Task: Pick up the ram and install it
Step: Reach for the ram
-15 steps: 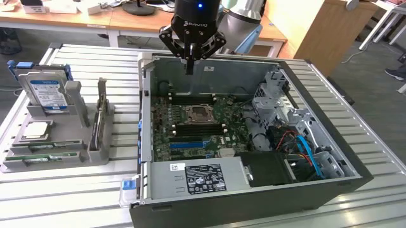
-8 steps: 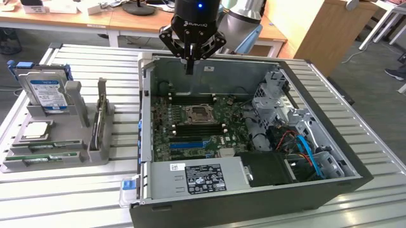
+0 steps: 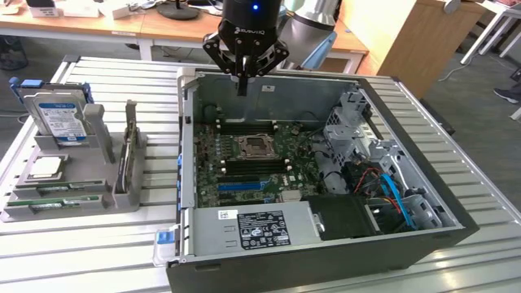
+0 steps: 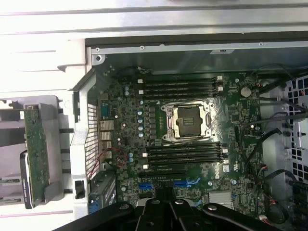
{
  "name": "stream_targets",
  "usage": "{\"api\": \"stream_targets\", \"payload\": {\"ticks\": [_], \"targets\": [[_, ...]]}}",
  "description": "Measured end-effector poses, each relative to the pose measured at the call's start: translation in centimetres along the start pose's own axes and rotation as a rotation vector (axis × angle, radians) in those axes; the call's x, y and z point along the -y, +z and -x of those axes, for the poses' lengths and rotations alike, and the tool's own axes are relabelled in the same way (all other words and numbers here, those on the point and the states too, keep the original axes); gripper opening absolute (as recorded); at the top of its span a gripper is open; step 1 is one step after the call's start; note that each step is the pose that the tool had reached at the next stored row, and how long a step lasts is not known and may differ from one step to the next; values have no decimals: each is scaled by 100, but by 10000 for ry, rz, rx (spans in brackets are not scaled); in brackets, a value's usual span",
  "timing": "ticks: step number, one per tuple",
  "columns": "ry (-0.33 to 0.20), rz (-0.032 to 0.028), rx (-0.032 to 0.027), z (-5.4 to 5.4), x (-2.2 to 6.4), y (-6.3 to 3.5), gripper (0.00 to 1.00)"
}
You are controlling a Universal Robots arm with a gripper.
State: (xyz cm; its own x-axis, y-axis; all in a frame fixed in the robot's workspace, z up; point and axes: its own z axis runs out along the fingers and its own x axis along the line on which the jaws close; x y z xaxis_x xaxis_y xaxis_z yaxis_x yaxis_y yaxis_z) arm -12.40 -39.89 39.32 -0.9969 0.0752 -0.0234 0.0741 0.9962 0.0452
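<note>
- The gripper (image 3: 241, 90) hangs above the motherboard in an open computer case (image 3: 456, 204), fingers pressed together and holding nothing.
- The ram (image 3: 124, 160) stands on edge in a gray holder (image 3: 126, 198) beside the case, on the exterior view's left, well apart from the gripper.
- The motherboard (image 3: 211, 160) lies exposed inside the case.

Oblique exterior, overhead wrist; common motherboard (image 3: 213, 160)

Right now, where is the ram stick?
The ram stands on edge in the grey holder on the exterior view's left, in front of the hard drive.
</note>
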Motion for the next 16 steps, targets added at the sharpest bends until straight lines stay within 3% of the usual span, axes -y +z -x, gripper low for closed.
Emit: {"api": "stream_targets", "payload": {"ticks": [16], "targets": [[0, -2, -1, -325, 18, -4, 10]]}}
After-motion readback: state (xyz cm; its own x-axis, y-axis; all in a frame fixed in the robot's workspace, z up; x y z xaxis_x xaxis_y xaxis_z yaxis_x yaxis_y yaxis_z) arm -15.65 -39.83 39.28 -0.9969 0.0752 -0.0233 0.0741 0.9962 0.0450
